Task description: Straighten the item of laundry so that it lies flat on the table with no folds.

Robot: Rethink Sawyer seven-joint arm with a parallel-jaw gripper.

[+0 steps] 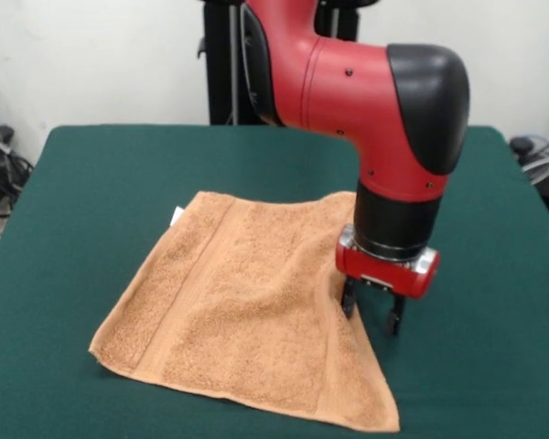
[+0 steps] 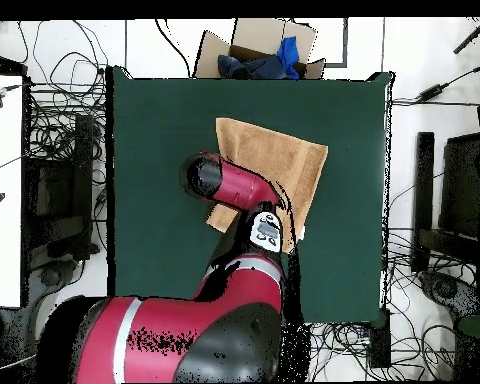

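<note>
On the table point(image 1: 82, 183) we see the towel point(image 1: 247, 302) spread near the middle, its white tag point(image 1: 177, 216) at the left edge and a flat band beside it. Further right, the gripper point(image 1: 372, 313) stands over the towel's right border, fingers point(image 1: 348, 300) spread apart, pinching nothing, below the red arm point(image 1: 348, 82).

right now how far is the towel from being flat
Mostly done: the towel is spread open on the table, bands and tag showing. In hand: the pincer stands open at its right edge in the front view, where a ridge runs along that side. Left: smoothing that edge.
</note>
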